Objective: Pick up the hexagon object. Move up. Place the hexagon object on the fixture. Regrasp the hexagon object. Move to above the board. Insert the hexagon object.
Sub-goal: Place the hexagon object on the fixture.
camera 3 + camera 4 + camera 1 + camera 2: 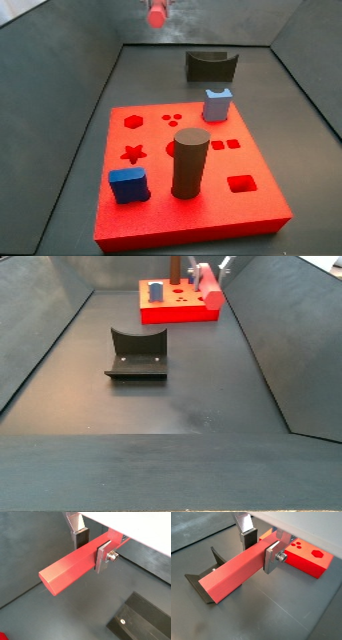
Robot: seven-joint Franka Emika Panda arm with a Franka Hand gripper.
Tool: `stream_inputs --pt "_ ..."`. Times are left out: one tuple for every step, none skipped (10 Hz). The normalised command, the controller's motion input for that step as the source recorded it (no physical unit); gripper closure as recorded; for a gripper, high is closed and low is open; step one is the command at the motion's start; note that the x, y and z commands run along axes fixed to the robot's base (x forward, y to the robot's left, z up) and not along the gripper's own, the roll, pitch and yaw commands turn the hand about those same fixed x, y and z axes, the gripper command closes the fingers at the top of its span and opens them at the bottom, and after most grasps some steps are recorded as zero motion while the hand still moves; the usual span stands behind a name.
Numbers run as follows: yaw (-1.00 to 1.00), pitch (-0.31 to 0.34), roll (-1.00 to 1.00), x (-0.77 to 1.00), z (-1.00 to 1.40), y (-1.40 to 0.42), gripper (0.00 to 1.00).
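Observation:
My gripper (91, 553) is shut on the hexagon object (67, 569), a long red-pink prism rod, and holds it level in the air with one end jutting out. Both wrist views show the two silver fingers (272, 558) clamping the rod's sides. The fixture (204, 582), a dark bracket with a U-shaped notch, stands on the floor off to one side of the rod. The red board (311, 562) lies beyond the gripper. In both side views the rod (159, 14) hangs high near the frame's top edge, with the fixture (210, 65) lower and to one side of it and the gripper mostly cut off.
On the board (160, 215) stand a dark upright cylinder (190, 162), a dark blue block (128, 185) and a light blue block (217, 104). Grey sloping walls (267, 346) enclose the floor. The fixture (138, 356) sits mid-floor between the board (181, 314) and the near side.

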Motion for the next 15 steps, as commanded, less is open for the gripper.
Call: stream_inputs --pt "-0.05 0.144 -0.15 1.00 -0.04 -0.02 1.00" --pt "-0.04 0.149 -0.15 1.00 -0.03 -0.02 1.00" --pt "-0.04 0.151 -0.16 1.00 -0.03 -0.02 1.00" --pt "-0.04 0.158 -0.16 1.00 -0.02 -0.01 1.00" --pt "-0.03 0.162 -0.16 1.00 -0.02 -0.01 1.00" --pt "0.00 -0.027 -1.00 1.00 0.20 0.27 1.00" --pt "0.00 -0.026 -1.00 1.00 0.21 0.28 1.00" --pt "-0.01 -0.008 -1.00 1.00 0.16 0.25 1.00" --pt "-0.01 0.005 -1.00 1.00 0.12 0.20 1.00" --pt "-0.02 0.027 -1.00 1.00 0.08 0.16 1.00" --pt "-0.02 0.035 -1.00 1.00 0.06 0.14 1.00" --pt "-0.03 0.051 -1.00 1.00 0.03 0.11 1.00" --pt "-0.04 0.064 -1.00 1.00 0.01 0.09 1.00" --pt "-0.05 0.076 -1.00 0.91 -0.01 0.07 1.00" --pt "-0.06 0.087 -1.00 0.83 -0.02 0.06 1.00"
